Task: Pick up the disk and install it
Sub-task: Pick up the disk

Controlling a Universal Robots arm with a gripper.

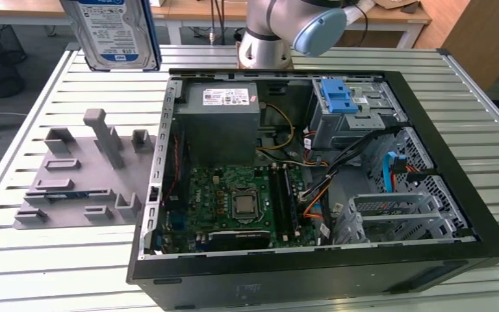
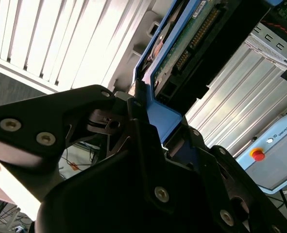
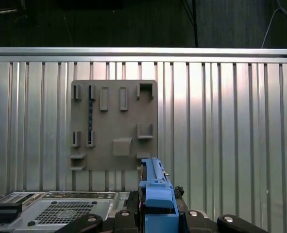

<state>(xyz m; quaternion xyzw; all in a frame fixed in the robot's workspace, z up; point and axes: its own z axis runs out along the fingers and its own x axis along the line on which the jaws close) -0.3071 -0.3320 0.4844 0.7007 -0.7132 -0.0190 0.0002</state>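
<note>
The computer case (image 1: 319,276) is open on top; cables (image 1: 360,151) cross the space beside its drive cage (image 1: 397,211). Bare table (image 1: 50,260) surrounds the gray board (image 1: 67,188) and its upright pegs (image 1: 102,133); the disk (image 1: 111,32) hangs clear above

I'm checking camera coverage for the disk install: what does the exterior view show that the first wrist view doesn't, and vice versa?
Exterior view, not first wrist view: the labelled face of the disk, plus the motherboard, power supply and blue drive bay inside the open case. First wrist view, not exterior: the tool shut on the disk's blue carrier. Both: the disk, the gray fixture board and the slatted table.
</note>
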